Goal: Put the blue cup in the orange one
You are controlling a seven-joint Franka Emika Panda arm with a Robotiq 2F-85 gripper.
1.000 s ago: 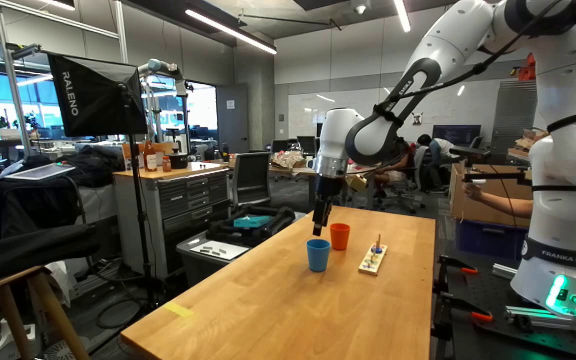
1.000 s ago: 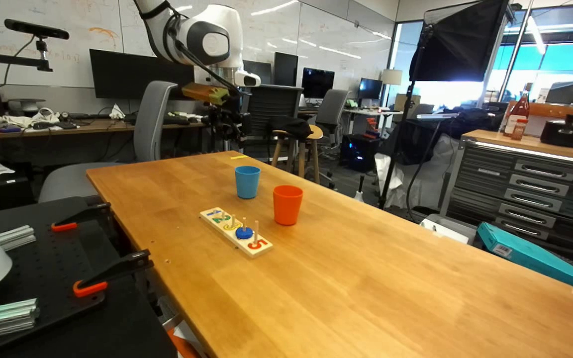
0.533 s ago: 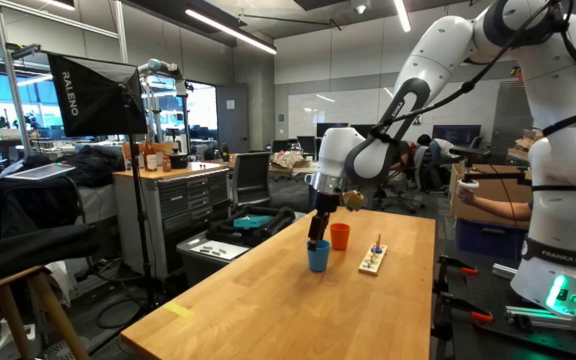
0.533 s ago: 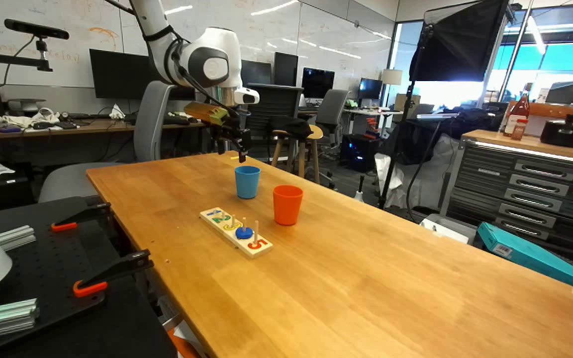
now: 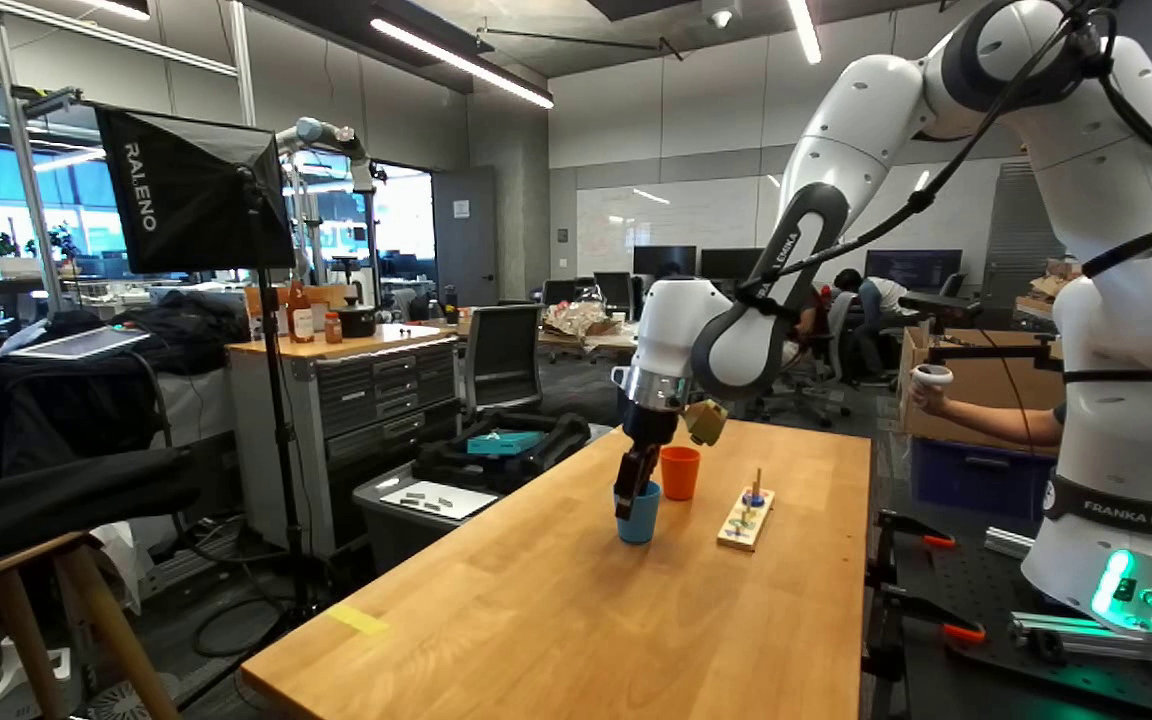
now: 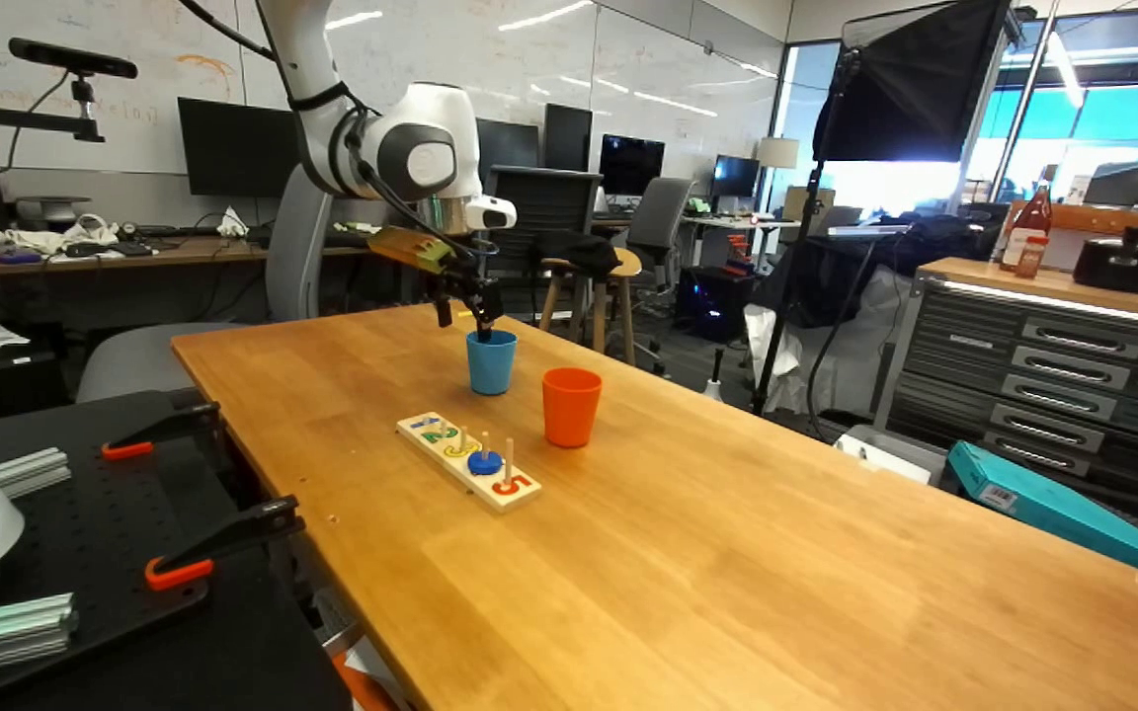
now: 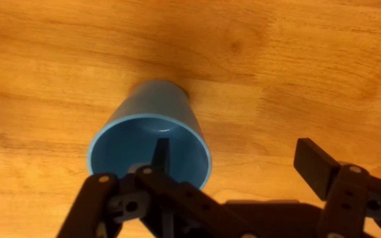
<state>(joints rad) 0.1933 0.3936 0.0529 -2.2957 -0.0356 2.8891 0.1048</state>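
Plainly "RALENO" softbox (image 5: 198, 205), "FRANKA EMIKA" arm (image 5: 856, 125), tool (image 7: 235, 155) partly inside blue cup (image 6: 491, 369)

Bright ceiling strip (image 5: 463, 63), glaring window (image 6: 890, 190), dim wrist view

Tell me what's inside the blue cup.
In the wrist view, one finger of the open gripper seems to dip into the blue cup; around it shows plain blue inner wall. Whatever lies behind that finger and its linkage is covered.
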